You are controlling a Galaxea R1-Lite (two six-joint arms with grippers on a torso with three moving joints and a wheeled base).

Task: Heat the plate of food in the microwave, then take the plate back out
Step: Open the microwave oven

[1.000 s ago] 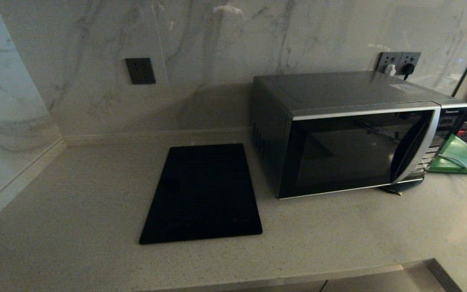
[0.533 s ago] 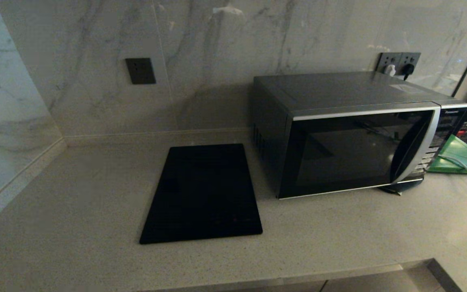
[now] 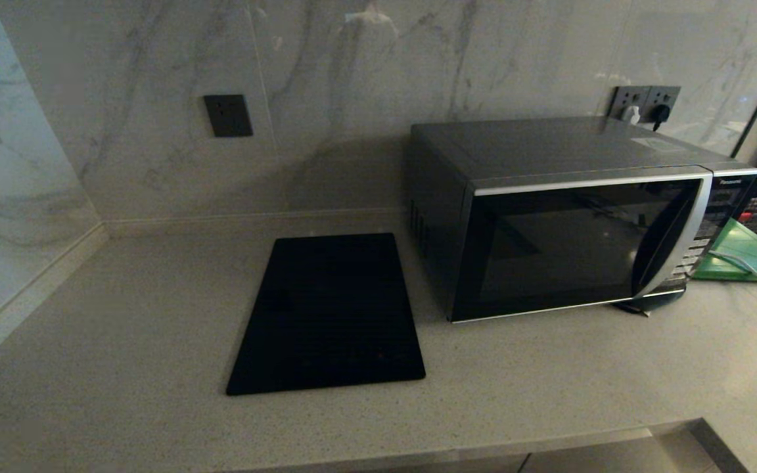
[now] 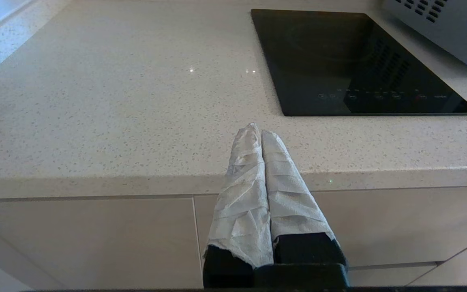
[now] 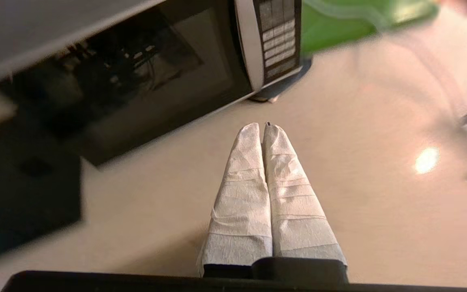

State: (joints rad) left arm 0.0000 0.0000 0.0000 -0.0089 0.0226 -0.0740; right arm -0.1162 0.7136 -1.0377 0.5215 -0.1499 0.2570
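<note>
We see the microwave [image 3: 575, 217] on the counter [image 3: 155, 315] with its door closed, beside a black cooktop [image 3: 329, 312]. Our right tool [image 5: 264, 125] hangs over the counter near it, pinched together and holding nothing. Our left tool [image 4: 258, 132] is pinched together too, at the counter's edge.

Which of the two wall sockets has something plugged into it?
The double socket on the wall behind the microwave: a white plug and a black plug sit in it. The single dark socket, further left above the black cooktop panel, is empty.
</note>
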